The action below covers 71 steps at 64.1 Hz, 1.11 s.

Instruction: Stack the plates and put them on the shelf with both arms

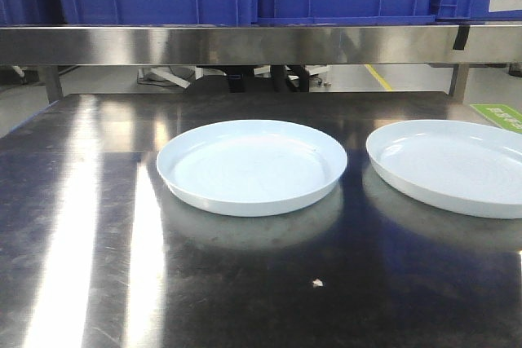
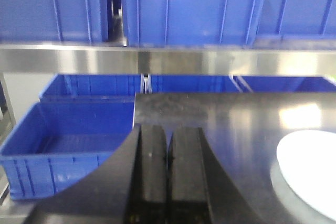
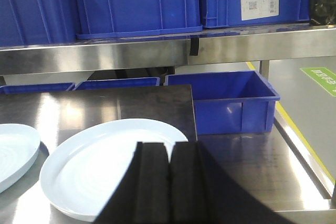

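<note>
Left claw (image 2: 168, 177): pads pressed together, empty. First plate (image 2: 310, 174) lies flat on the tabletop (image 2: 226, 114), ahead and to its right, well apart.

Right claw (image 3: 169, 182): likewise closed on nothing. Second plate (image 3: 100, 169) lies just ahead, slightly left.

Judged rigid, glossy, slippery and breakable. Best purchase is the low upturned rim, pinched at the near edge.

Shelf (image 1: 245, 42) stands beyond both claws.

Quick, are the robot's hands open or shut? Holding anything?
Left gripper: shut, holding nothing.
Right gripper: shut, holding nothing.
</note>
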{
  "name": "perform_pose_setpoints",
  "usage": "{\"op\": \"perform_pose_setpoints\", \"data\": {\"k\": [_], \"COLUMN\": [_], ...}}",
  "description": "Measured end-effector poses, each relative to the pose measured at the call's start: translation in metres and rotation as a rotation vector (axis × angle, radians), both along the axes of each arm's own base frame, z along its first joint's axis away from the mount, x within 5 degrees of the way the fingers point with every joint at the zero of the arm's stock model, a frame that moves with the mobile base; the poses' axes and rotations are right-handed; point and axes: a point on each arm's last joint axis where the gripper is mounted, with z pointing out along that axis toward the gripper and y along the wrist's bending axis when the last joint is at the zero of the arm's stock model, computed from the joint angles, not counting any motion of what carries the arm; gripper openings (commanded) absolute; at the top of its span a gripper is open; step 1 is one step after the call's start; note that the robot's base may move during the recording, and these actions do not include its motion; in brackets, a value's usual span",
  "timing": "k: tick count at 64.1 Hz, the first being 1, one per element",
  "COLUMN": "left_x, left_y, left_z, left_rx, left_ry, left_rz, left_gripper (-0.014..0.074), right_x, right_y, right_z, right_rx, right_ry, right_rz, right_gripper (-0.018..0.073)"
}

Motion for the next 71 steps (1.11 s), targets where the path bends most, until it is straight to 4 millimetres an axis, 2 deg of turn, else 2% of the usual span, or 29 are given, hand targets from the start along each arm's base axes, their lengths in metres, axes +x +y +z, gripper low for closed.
{"op": "perform_pose_setpoints", "data": {"k": [14, 21, 27, 35, 44, 53, 71], "left_x": [0.0, 0.0, 0.0, 0.0, 0.0, 0.0, 0.0], "left_y": [0.0, 0.0, 0.0, 0.0, 0.0, 0.0, 0.0], "left_z": [0.001, 0.001, 0.001, 0.001, 0.001, 0.001, 0.001], "left_rx": [0.0, 0.0, 0.0, 0.0, 0.0, 0.0, 0.0], "left_ry": [-0.003, -0.003, -0.003, -0.003, -0.003, -0.003, -0.003], "left_rz": [0.0, 0.0, 0.0, 0.0, 0.0, 0.0, 0.0], "left_gripper": [0.008, 0.008, 0.008, 0.008, 0.008, 0.008, 0.008], "right_x": [0.0, -0.001, -0.005, -0.003, 0.007, 0.026, 0.061], "right_y": [0.0, 0.0, 0.001, 0.002, 0.002, 0.001, 0.001], "right_z": [0.001, 0.002, 0.018, 0.038, 0.049, 0.062, 0.07], "right_rx": [0.0, 0.001, 0.0, -0.004, -0.002, 0.0, 0.009], "right_ry": [-0.008, 0.062, 0.104, 0.245, 0.416, 0.568, 0.843], "right_rz": [0.0, 0.005, 0.01, 0.017, 0.023, 0.026, 0.035], "right_gripper": [0.0057, 0.0057, 0.0057, 0.0057, 0.0057, 0.0057, 0.0057]}}
